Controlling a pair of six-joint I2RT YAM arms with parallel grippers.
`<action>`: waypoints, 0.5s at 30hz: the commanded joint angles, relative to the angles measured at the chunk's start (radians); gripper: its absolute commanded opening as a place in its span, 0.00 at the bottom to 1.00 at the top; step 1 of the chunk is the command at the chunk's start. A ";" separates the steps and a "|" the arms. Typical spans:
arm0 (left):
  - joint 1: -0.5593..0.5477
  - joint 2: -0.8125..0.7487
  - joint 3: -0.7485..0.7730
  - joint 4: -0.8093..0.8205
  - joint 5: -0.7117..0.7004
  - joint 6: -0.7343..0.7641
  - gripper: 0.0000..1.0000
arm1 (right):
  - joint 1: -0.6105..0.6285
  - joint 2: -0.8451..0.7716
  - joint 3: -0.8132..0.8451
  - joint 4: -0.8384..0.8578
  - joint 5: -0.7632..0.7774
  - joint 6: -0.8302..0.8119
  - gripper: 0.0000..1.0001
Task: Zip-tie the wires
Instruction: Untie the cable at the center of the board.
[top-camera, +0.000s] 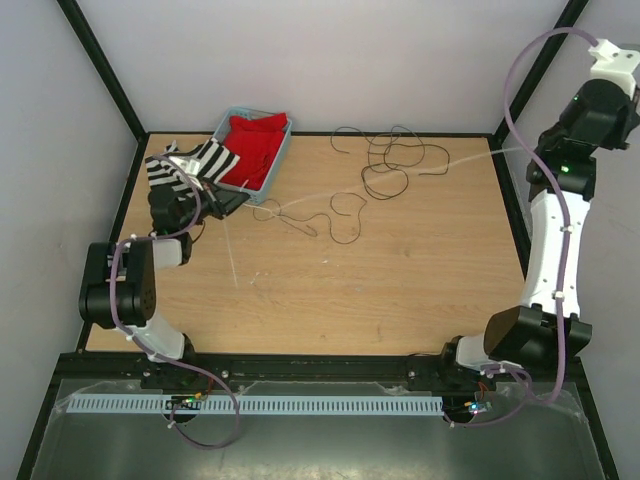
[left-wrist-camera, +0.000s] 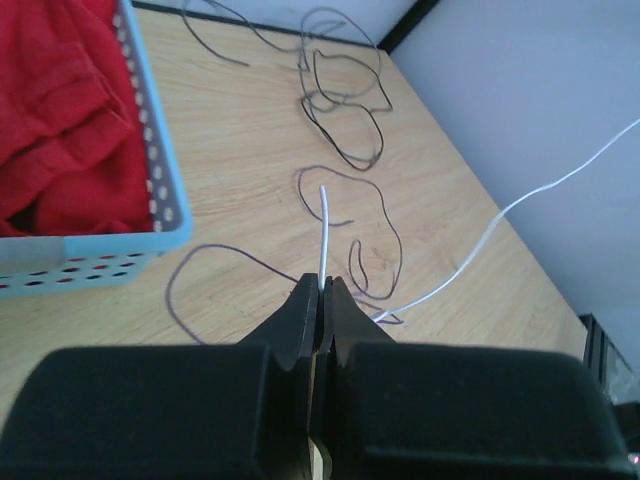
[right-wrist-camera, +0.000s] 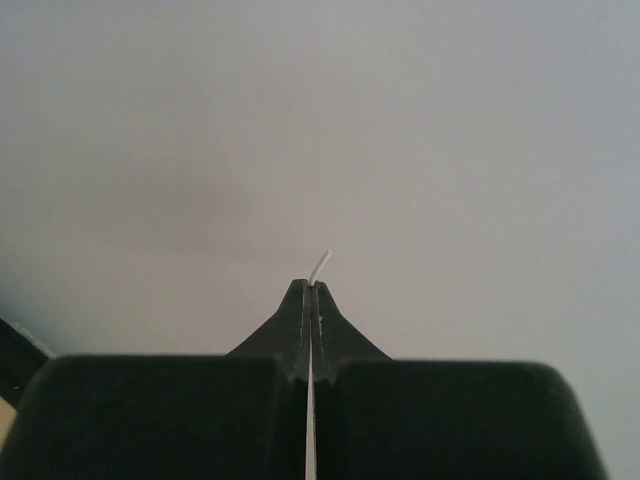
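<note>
- The left gripper (left-wrist-camera: 322, 285) is pinched shut on a thin white strip that pokes straight out past its fingertips. I take the strip to be the zip tie (left-wrist-camera: 323, 225).
- The zip tie's long axis runs in line with the fingers and points across the desk (top-camera: 400, 290) towards the dark loops beyond it.
- The wires (top-camera: 385, 165) lie loose and unbundled on the desk, from the middle out to the far edge. The nearest dark loop sits just ahead of the zip tie's tip, but the two do not touch.
- The right gripper (right-wrist-camera: 311, 285) is closed on a fine pale strand whose short end curls out above its tips. It is raised against a plain wall, off the desk near the far right corner.
- That strand appears to be the pale wire (left-wrist-camera: 500, 210). It runs with some slack from the desk just beside the left gripper up towards the far right corner.
- The left arm is far nearer the wires, so the tie would have to go around the gathered strands from that side.
- A blue basket (left-wrist-camera: 155, 190) holding a red cloth (left-wrist-camera: 60, 110) sits by the far left corner, just beyond the left gripper, with a striped cloth (top-camera: 185, 165) beside it.
- No brand, label or writing can be read.
</note>
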 joint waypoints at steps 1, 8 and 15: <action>0.065 -0.007 0.052 0.081 -0.002 -0.107 0.00 | -0.052 -0.008 0.051 -0.023 -0.023 0.068 0.00; 0.142 -0.117 0.095 0.082 -0.127 -0.146 0.00 | -0.127 0.015 0.078 -0.057 -0.045 0.098 0.00; 0.250 -0.255 0.287 -0.129 -0.198 -0.160 0.00 | -0.214 0.005 0.044 -0.065 -0.089 0.138 0.00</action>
